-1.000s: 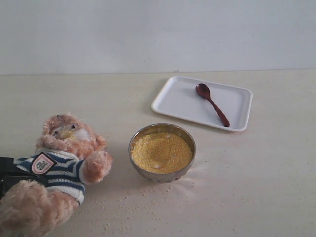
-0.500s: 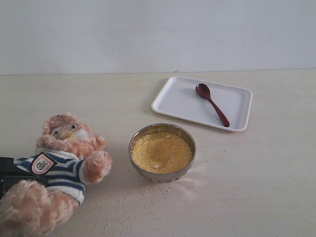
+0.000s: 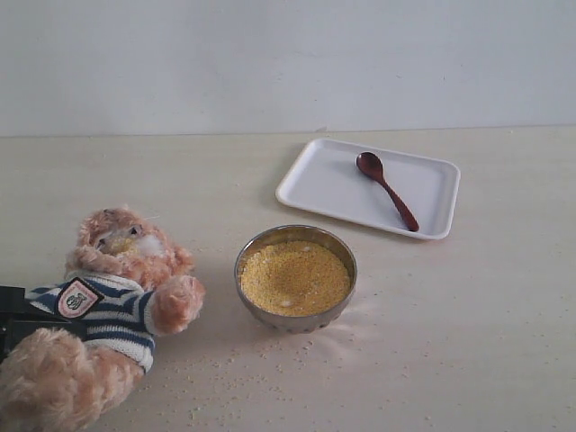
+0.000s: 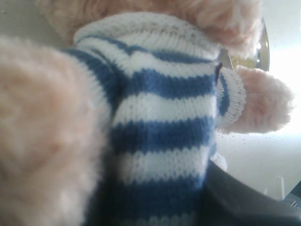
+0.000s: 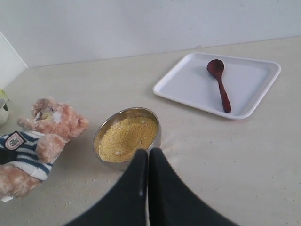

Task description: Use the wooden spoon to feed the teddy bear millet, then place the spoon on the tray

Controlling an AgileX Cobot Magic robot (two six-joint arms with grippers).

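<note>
The right hand hangs pinched shut and empty; the left hand clasps the teddy bear by its striped middle. The bear lies at nine o'clock from the steel bowl of millet, and the wooden spoon rests on the tray at one o'clock.
</note>
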